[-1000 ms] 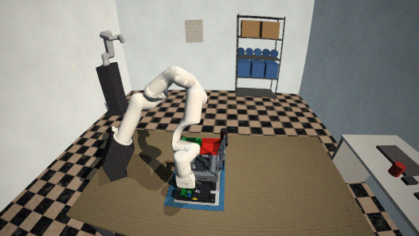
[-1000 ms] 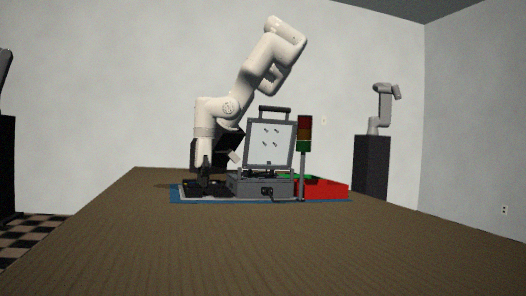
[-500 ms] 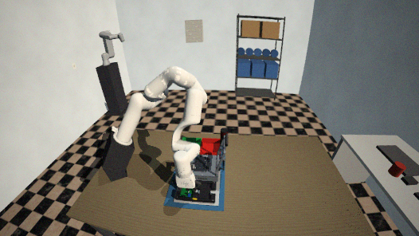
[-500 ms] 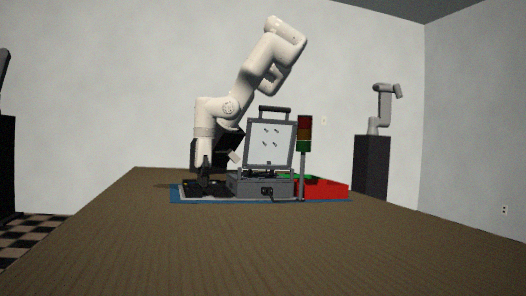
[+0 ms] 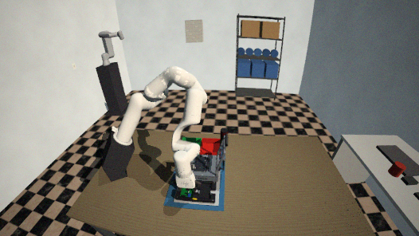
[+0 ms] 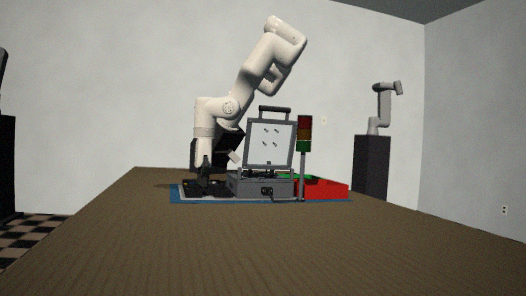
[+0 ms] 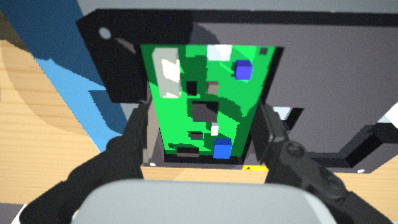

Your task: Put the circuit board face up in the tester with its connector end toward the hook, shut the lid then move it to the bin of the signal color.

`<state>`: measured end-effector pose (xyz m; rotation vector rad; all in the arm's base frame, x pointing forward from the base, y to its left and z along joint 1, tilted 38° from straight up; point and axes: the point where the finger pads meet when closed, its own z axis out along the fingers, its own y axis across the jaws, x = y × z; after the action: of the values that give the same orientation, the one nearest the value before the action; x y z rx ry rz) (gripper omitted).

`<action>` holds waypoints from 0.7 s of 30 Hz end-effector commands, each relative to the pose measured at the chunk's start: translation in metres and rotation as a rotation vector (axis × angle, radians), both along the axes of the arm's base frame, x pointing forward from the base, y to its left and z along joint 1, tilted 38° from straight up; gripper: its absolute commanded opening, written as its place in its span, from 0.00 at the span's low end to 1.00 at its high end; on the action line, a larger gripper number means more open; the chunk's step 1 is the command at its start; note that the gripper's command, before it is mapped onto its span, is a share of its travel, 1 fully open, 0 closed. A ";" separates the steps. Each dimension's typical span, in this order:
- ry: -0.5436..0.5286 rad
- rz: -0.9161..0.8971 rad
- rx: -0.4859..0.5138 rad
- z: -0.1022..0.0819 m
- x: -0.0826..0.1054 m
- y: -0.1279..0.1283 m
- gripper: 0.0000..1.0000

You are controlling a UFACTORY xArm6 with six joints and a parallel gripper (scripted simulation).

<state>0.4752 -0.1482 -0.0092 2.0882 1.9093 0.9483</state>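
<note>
The gripper point(image 5: 186, 189) point(image 6: 203, 175) point(image 7: 205, 106) stands wide, its fingers apparently closed on the long sides of the circuit board point(image 5: 186, 192) point(image 7: 179, 116), which lies face up in a pocket of the tray point(image 5: 207, 196) point(image 6: 218, 189) point(image 7: 320, 65). This looks like the pick-up; next calls for a straight, level lift, then the tester point(image 5: 205, 175) point(image 6: 250, 189), its lid point(image 6: 270, 143) raised.
</note>
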 end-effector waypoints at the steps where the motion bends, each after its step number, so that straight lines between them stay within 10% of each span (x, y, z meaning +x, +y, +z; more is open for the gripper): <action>1: -0.001 -0.001 -0.001 0.001 0.000 -0.001 0.79; 21: -0.001 -0.001 -0.001 0.016 -0.010 -0.006 0.79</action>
<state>0.4670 -0.1524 0.0023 2.0885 1.9096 0.9484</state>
